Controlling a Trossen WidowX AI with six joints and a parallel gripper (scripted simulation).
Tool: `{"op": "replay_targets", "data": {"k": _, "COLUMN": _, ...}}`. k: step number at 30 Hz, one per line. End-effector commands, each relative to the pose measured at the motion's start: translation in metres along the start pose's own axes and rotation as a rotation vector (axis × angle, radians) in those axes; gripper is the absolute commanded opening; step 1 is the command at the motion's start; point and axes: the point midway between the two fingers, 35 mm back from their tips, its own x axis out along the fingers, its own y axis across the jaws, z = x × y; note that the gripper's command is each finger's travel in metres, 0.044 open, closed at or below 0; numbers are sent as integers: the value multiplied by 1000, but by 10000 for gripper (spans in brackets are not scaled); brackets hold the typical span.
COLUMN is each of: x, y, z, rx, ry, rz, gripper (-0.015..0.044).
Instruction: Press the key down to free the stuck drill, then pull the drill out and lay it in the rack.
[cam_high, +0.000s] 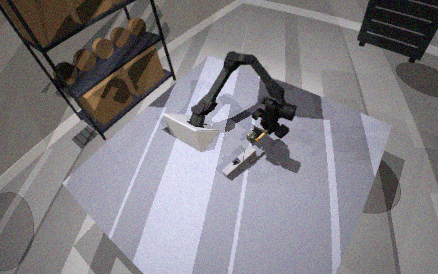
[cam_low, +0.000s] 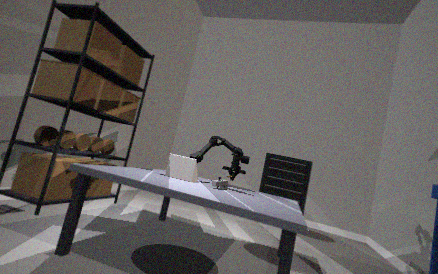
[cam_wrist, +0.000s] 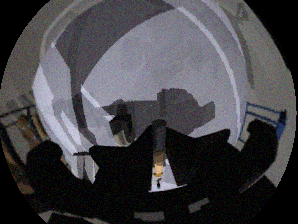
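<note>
Gripper (cam_high: 261, 134) (cam_low: 231, 177) (cam_wrist: 154, 127) nearly shut in the top view, its fingers closed on a slim piece with a brass-coloured part, apparently the drill (cam_high: 257, 135) (cam_wrist: 158, 170), just beyond the upper-right end of a pale block (cam_high: 240, 163) (cam_low: 220, 185). How far the drill leans is too blurred to tell; the block's long axis runs from lower left to upper right, with a dark spot on top. Both are over a pale, bluish bench (cam_high: 285, 215) (cam_low: 200, 198) striped with light and shadow. Upper left stands a shelf unit (cam_high: 163, 40) (cam_low: 67, 111) with boxes and round-ended rolls; upper right, a dark slatted piece (cam_high: 400, 25) (cam_low: 286, 175). The arm (cam_high: 240, 58) (cam_low: 216, 139) rises beside a white panel (cam_high: 192, 135) (cam_low: 183, 167), arches over and drops to the gripper. From the exterior, plain grey walls meet behind the bench, the arm bends like a hook, and the gripper is low near the block. In the wrist view, the drill's brass-coloured part lies upright in the picture between dark fingers, a blue frame (cam_wrist: 265, 108) off to the right.
</note>
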Motion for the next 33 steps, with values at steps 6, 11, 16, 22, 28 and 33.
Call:
{"op": "replay_targets", "data": {"k": 6, "x": -1, "y": 1, "z": 2, "rx": -6, "ry": -5, "rz": -4, "gripper": 0}}
{"op": "replay_targets", "data": {"k": 11, "x": 1, "y": 11, "z": 4, "rx": -5, "ry": -6, "rz": -4, "gripper": 0}}
{"op": "replay_targets", "data": {"k": 16, "x": 4, "y": 21, "z": 7, "rx": -5, "ry": -6, "rz": -4, "gripper": 0}}
{"op": "replay_targets", "data": {"k": 22, "x": 7, "y": 33, "z": 11, "rx": -5, "ry": -6, "rz": -3, "gripper": 0}}
{"op": "replay_targets", "data": {"k": 28, "x": 9, "y": 45, "z": 15, "rx": -4, "ry": -7, "rz": -3, "gripper": 0}}
{"op": "replay_targets", "data": {"k": 33, "x": 10, "y": 56, "z": 17, "rx": -4, "ry": -7, "rz": -3, "gripper": 0}}
